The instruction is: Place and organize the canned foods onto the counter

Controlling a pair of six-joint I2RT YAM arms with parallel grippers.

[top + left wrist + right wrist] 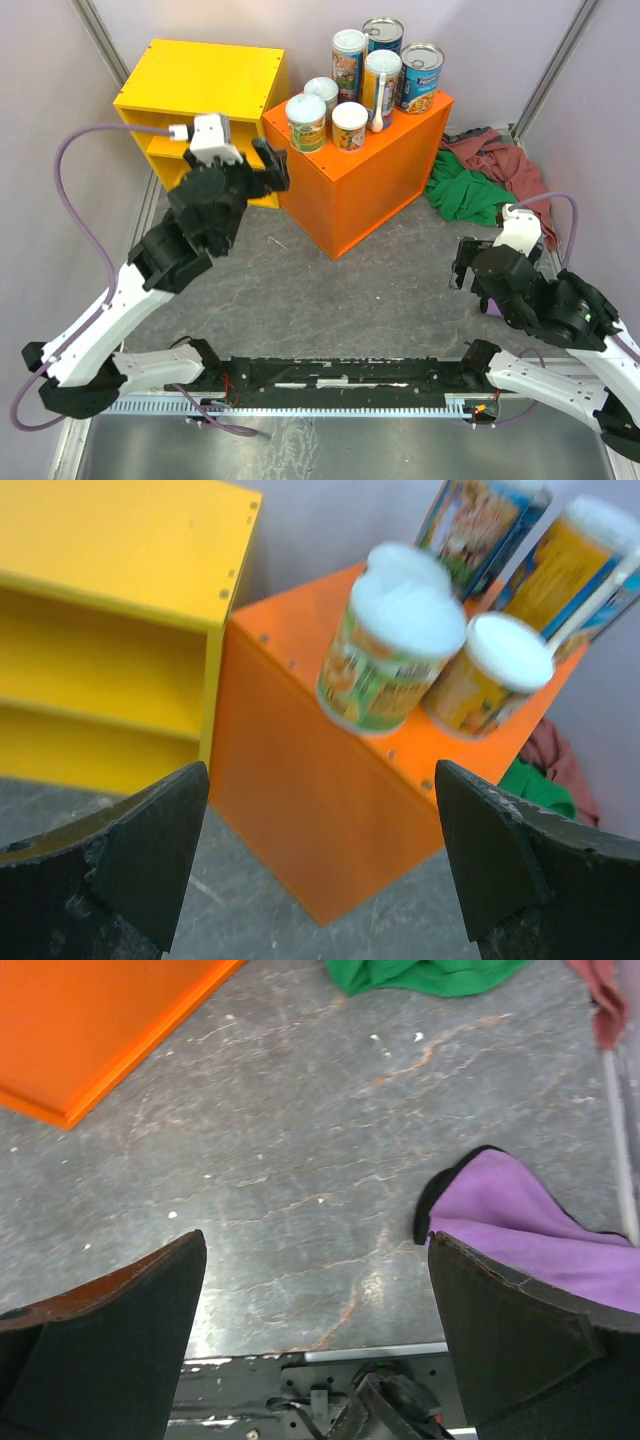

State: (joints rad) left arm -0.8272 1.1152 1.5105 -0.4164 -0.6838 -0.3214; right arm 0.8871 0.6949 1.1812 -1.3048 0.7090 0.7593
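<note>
Seven cans (349, 125) atop counter (350, 195), beyond left hand (272, 165)

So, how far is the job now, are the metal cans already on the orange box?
It looks nearly finished. Done: seven metal cans with colourful labels stand upright on the orange box-shaped cabinet. In hand: nothing; the left gripper near the cabinet and the right gripper above the grey table are open and empty. Left: no can shows on the table, so perhaps only tidying.
</note>
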